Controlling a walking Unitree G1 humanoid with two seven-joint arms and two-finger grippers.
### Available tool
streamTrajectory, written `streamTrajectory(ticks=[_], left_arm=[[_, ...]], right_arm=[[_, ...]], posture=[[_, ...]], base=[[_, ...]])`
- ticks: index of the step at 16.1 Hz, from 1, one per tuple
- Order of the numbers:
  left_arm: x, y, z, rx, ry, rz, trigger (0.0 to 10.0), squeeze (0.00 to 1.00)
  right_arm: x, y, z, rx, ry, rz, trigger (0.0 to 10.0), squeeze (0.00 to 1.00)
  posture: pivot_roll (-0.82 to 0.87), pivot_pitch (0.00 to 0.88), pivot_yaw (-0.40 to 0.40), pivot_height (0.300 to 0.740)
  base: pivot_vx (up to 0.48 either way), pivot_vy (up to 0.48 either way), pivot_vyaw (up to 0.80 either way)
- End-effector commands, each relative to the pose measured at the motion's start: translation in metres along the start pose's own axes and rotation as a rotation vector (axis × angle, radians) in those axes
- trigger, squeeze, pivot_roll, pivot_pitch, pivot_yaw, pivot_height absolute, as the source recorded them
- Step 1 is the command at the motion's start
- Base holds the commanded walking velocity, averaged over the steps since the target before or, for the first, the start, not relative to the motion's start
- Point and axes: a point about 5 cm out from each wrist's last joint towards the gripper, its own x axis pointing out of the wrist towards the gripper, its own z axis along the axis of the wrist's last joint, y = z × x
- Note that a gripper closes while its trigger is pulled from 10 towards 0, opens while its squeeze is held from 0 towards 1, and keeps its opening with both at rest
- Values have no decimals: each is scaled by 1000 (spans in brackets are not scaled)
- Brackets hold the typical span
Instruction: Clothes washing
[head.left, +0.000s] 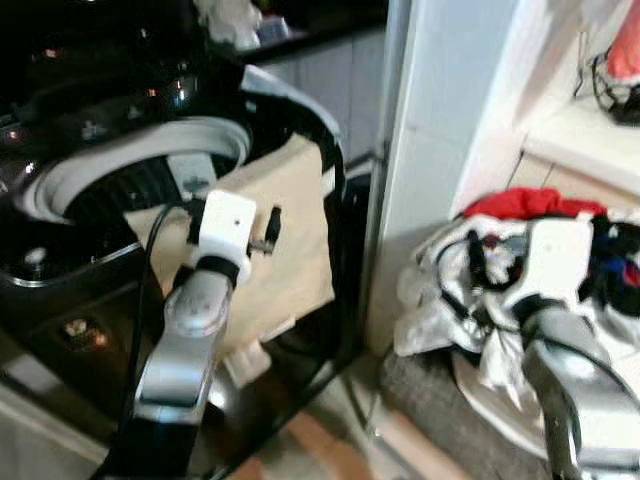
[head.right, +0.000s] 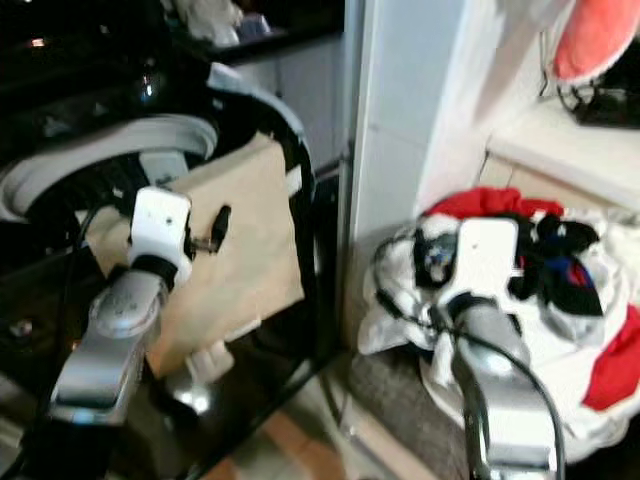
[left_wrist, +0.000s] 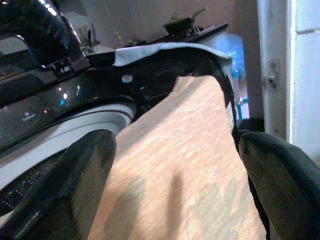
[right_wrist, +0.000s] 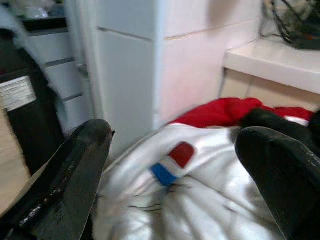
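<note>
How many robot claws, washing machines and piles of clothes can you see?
Robot claws: 2, the left claw over the tan cloth and the right claw over the pile, both open
Washing machines: 1, the washing machine
Piles of clothes: 1, the clothes pile
Total: 4

black top-loading washing machine (head.left: 95, 200): 1 | beige cloth draped over its rim (head.left: 285, 230): 1 | heap of white, red and black laundry (head.right: 540, 260): 1 | two-fingered black grippers: 2
</note>
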Motion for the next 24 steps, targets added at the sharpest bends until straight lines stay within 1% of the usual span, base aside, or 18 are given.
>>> streamTrajectory(ticks=[1,2,5,6,7,9,11,13,16,18,21,24], left_arm=[[2,1,2,-12,-6,-10,10000,0],[3,0,3,-9,-15,-16,10000,0],[5,-1,3,4,-8,-18,10000,0],[5,-1,1,-21,6,-14,10000,0],[5,-1,2,-20,9,0,10000,0],[5,0,3,-37,-3,24,10000,0],[4,0,2,-37,-2,22,10000,0],[3,-2,2,-27,-8,11,10000,0],[2,-3,3,-50,-21,2,10000,0],[2,-4,5,-67,-34,-7,10000,0],[2,-6,4,-68,-29,3,10000,0],[3,-3,8,-66,-43,32,10000,0]], right_arm=[[0,-1,5,9,-6,-12,10000,0],[0,0,5,18,-4,-9,10000,0],[0,2,7,20,-4,-1,10000,0],[0,1,7,21,-5,-1,10000,0],[0,2,8,6,-9,11,10000,0],[0,6,8,5,1,45,10000,0],[0,11,9,-4,-7,88,10000,0],[1,11,9,-1,-6,89,10000,0],[1,10,9,5,-7,80,10000,0],[1,8,10,10,-7,80,10000,0],[1,7,11,6,-8,83,10000,0],[5,10,14,-22,-23,115,10000,0]], posture=[[-61,0,57,740],[-61,0,57,740],[-63,0,57,740],[-63,0,57,740],[-67,0,54,740],[-66,0,49,740],[-64,0,37,740],[-61,0,28,740],[-65,0,27,740],[-69,0,28,740],[-74,0,17,740],[-67,0,0,740]], base=[[0,0,0],[0,0,0],[0,455,-800],[0,364,-513],[0,0,0],[0,0,0],[0,0,0],[0,0,0],[0,0,0],[277,0,0],[366,0,-752],[363,0,-160]])
